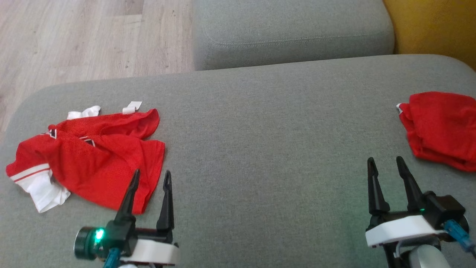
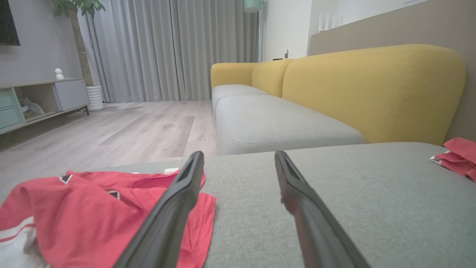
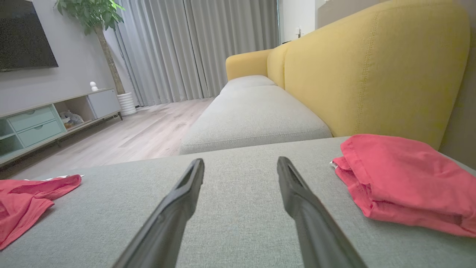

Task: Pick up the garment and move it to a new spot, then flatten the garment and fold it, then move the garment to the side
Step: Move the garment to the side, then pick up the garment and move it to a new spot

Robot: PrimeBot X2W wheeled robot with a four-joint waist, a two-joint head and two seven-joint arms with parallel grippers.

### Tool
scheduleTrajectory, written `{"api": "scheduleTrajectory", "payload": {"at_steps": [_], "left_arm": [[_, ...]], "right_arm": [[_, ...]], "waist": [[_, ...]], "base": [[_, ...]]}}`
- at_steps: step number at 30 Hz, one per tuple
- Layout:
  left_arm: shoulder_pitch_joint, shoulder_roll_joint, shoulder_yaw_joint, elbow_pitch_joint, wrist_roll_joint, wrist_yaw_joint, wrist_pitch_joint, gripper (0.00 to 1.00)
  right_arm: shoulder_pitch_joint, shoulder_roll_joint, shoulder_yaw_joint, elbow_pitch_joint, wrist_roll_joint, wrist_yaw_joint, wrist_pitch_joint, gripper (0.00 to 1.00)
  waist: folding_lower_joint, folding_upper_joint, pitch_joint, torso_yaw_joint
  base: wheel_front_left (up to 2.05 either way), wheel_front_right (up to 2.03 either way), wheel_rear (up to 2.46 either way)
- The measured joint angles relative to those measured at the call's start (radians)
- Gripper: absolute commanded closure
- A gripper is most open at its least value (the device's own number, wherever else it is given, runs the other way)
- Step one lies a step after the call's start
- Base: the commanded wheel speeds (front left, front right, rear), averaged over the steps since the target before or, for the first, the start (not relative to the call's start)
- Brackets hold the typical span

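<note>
A crumpled red garment (image 1: 96, 156) with white trim lies at the left of the grey sofa seat (image 1: 260, 141); it also shows low left in the left wrist view, garment (image 2: 85, 216), and at the left edge of the right wrist view, garment (image 3: 22, 201). My left gripper (image 1: 150, 178) hovers open at the garment's near right corner, its left finger over the cloth, holding nothing. My right gripper (image 1: 385, 160) stands open over bare cushion at the lower right. In the wrist views the left gripper (image 2: 238, 158) and right gripper (image 3: 240, 165) show wide gaps.
A folded red cloth (image 1: 442, 126) lies at the seat's right edge, close to my right gripper, also seen as folded cloth (image 3: 401, 182) and folded cloth (image 2: 457, 156). A second grey cushion (image 1: 290, 29) sits behind. Yellow backrest (image 3: 372, 67) on the right, wooden floor (image 1: 74, 41) on the left.
</note>
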Motion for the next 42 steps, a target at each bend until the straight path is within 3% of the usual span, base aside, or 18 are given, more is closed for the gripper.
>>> {"api": "scheduleTrajectory", "payload": {"at_steps": [6, 18, 42], "left_arm": [[0.030, 0.000, 0.009, 0.016, 0.016, 0.020, 0.000, 0.00], [0.028, -0.002, 0.009, 0.023, 0.017, 0.020, 0.000, 0.00], [0.036, 0.019, 0.081, 0.051, 0.023, 0.021, 0.000, 0.00]], "right_arm": [[0.007, 0.000, -0.002, -0.033, 0.000, 0.000, 0.000, 0.00], [0.012, 0.000, -0.004, -0.050, 0.009, 0.000, -0.002, 0.00], [0.070, 0.000, 0.188, -0.055, 0.115, 0.000, -0.002, 0.00]], "waist": [[0.0000, 0.0000, -0.003, -0.002], [0.0001, 0.0000, -0.006, 0.013], [0.0000, 0.0000, -0.056, 0.321]], "base": [[0.00, 0.00, 0.00], [0.00, 0.00, 0.00], [0.00, 0.00, 0.00]]}}
